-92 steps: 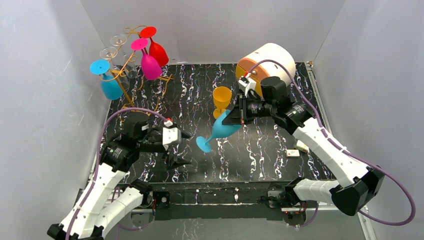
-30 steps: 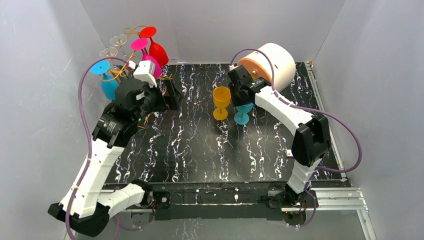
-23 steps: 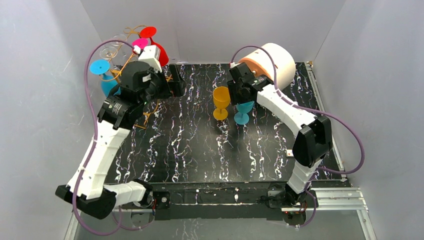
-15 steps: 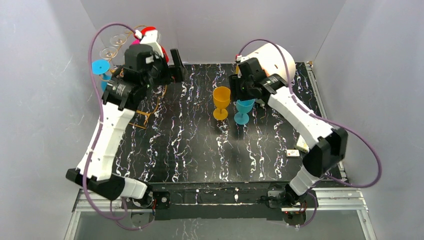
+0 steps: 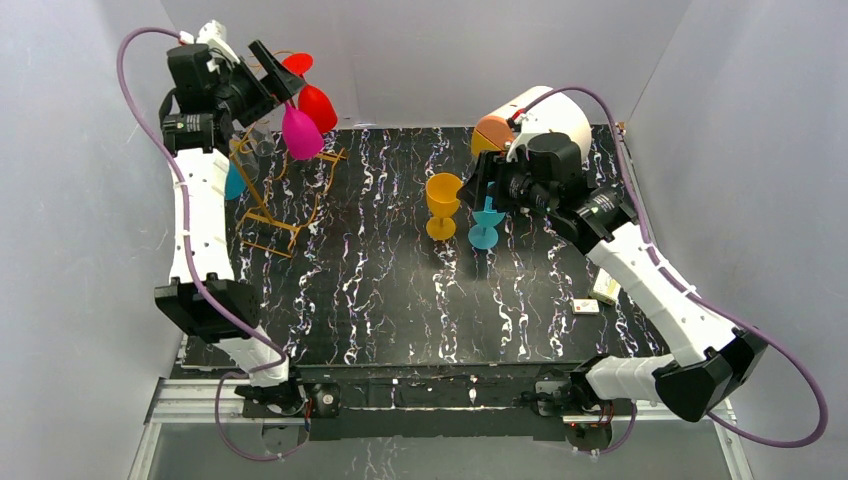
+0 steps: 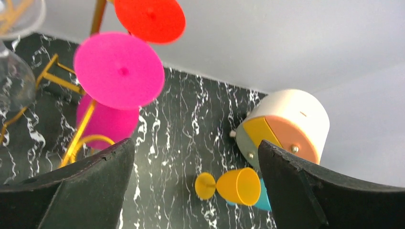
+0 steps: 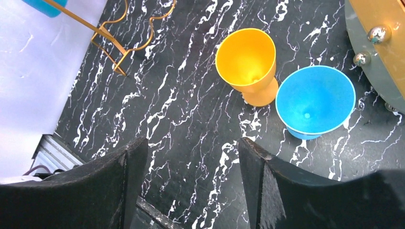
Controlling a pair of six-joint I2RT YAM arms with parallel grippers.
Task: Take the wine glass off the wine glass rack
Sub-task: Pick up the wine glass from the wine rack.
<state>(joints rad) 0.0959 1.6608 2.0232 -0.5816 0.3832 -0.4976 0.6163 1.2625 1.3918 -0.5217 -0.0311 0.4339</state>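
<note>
The gold wire wine glass rack (image 5: 268,200) stands at the table's far left corner. A magenta wine glass (image 5: 300,132) and a red one (image 5: 317,104) hang upside down from it, and a blue one (image 5: 233,184) shows behind my left arm. My left gripper (image 5: 274,72) is raised to the rack's top, open and empty. In the left wrist view its jaws (image 6: 196,145) stand wide, with the magenta foot disc (image 6: 118,70) and red foot (image 6: 149,19) just ahead. My right gripper (image 5: 484,190) hovers open over a blue glass (image 5: 485,226) standing beside a yellow glass (image 5: 443,203).
A white and orange drum (image 5: 540,120) lies at the back right behind my right gripper. A clear glass (image 6: 13,81) hangs at the left of the left wrist view. Two small boxes (image 5: 597,298) lie near the table's right edge. The right wrist view shows the rack's base (image 7: 136,34).
My left arm has risen from the rack's side to its top, still open. My right gripper has opened, let go of the blue glass standing on the table, and drawn back from it.
</note>
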